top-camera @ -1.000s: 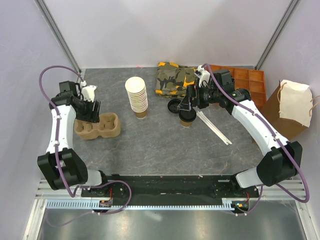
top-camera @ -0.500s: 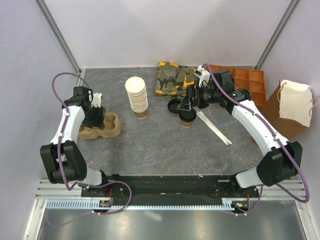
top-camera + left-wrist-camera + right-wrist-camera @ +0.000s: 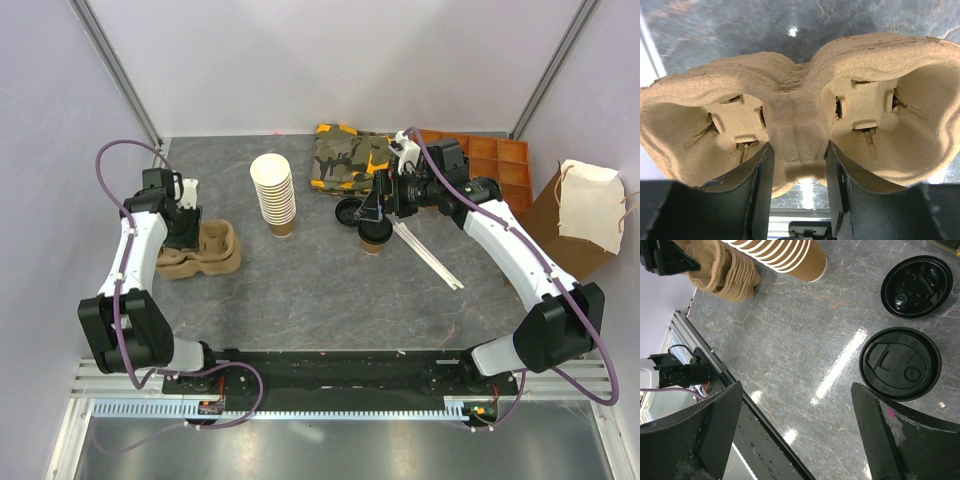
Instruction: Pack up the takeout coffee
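Note:
The takeout coffee [image 3: 375, 238], a brown cup under a black lid [image 3: 900, 363], stands mid-table right of centre. My right gripper [image 3: 377, 212] hovers just above and behind it, jaws wide open with nothing between them; in the right wrist view [image 3: 796, 390] the lid lies by the right finger. At the left, a stack of pulp cup carriers [image 3: 215, 256] rests on the table. My left gripper [image 3: 185, 232] is down on it, and its two fingers [image 3: 757, 195] press both sides of the central ridge of the top carrier [image 3: 880, 65].
A tall stack of lidless paper cups [image 3: 273, 192] stands between the arms. A loose black lid [image 3: 348, 211] lies beside the coffee, white sticks [image 3: 430, 256] to its right. Behind are a camouflage cloth [image 3: 345, 158], an orange tray [image 3: 490, 160] and a brown paper bag [image 3: 570, 215].
My left gripper has come down onto the top carrier's middle and its jaws have narrowed onto the central ridge. The right arm has not moved.

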`<state>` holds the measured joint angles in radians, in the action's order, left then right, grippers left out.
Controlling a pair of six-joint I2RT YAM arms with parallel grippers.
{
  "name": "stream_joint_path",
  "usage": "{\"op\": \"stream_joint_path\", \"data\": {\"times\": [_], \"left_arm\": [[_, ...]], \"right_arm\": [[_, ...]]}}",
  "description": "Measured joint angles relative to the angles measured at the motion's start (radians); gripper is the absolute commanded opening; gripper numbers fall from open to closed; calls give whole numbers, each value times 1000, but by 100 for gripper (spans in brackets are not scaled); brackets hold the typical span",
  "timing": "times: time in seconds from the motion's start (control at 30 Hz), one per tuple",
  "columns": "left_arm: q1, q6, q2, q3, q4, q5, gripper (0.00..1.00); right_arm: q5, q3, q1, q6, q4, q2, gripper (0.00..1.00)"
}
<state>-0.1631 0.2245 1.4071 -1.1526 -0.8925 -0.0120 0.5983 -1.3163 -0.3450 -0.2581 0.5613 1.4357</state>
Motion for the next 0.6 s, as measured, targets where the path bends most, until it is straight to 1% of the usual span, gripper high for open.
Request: {"op": "stream_joint_path", "data": {"times": [0.17,0.2,0.23,0.3,0.33,0.37,0.4,0.47,0.57,0.6], "left_arm": [[2,-1,-45,-31,-19,17,24],[2,-2,-51,-37,-24,19,23],[2,-3,-55,-43,-28,19,23],[2,-7,-62,-49,-35,19,22],[2,-9,-63,-49,-37,19,22],[2,-12,-64,-49,-40,19,21],[2,-16,-64,-49,-44,19,21],[2,-27,-64,-49,-48,11,20],[2,-39,-64,-49,-49,0,24],[2,-43,-64,-49,-48,-2,30]], "right_arm": [[8,-1,0,0,0,4,98],[10,-1,0,-1,0,5,97],[15,-1,0,-4,0,6,93],[30,-1,-1,-15,-7,8,90],[38,-1,-3,-27,-19,9,84],[44,-1,-7,-39,-33,11,81],[51,-1,-18,-55,-55,13,75],[61,-1,-53,-93,-113,21,70],[72,-1,-127,-141,-200,42,68],[76,-2,-157,-159,-226,52,68]]}}
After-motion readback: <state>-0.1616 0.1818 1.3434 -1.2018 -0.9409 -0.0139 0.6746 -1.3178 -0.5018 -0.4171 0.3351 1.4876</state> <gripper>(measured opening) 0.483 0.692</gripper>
